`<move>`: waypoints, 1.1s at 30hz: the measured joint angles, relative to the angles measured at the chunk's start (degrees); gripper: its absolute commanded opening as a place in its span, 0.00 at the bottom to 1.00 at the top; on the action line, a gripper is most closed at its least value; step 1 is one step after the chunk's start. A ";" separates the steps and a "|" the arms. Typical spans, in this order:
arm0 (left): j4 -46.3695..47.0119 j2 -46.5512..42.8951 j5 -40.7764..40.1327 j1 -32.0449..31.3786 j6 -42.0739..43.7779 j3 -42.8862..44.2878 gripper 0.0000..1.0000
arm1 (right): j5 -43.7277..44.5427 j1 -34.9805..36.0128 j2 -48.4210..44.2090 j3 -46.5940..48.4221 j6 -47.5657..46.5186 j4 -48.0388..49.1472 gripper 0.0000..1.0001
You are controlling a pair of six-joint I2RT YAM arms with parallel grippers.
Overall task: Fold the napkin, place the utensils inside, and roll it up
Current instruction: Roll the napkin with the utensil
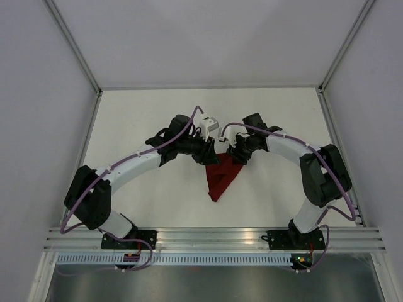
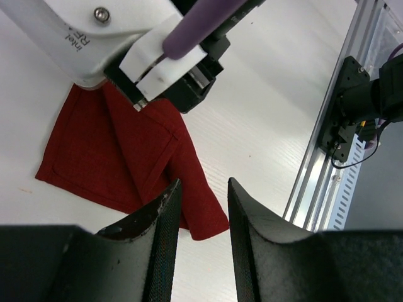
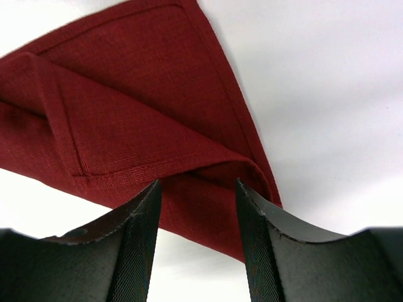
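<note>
The dark red napkin (image 1: 220,178) lies folded into a long wedge at the table's middle, its point toward the arms. Both grippers meet at its far, wide end. My left gripper (image 1: 211,155) hangs well above the cloth's left corner. In the left wrist view its jaws (image 2: 203,189) stand open with nothing between them, over the napkin (image 2: 113,157). My right gripper (image 1: 235,156) is at the right corner. Its jaws (image 3: 198,189) are open, straddling a raised fold of the napkin (image 3: 138,107) without closing on it. The utensils are out of view.
The right arm's white wrist and purple cable (image 2: 145,44) hang close over the napkin in the left wrist view. An aluminium rail (image 1: 214,238) runs along the near edge. White walls with metal corner posts (image 1: 94,88) enclose the table.
</note>
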 measured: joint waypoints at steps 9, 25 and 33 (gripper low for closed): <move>6.99 0.00 -4.42 -0.76 -4.22 -8.90 0.40 | -0.26 1.53 0.07 0.00 2.47 0.02 0.56; 14.60 -0.20 -12.09 -7.39 -9.33 -15.47 0.40 | -1.27 2.62 9.75 10.16 11.30 4.35 0.55; 16.15 -2.62 -18.80 -7.72 -12.81 -17.73 0.41 | -2.38 -0.59 6.38 9.35 8.13 1.84 0.65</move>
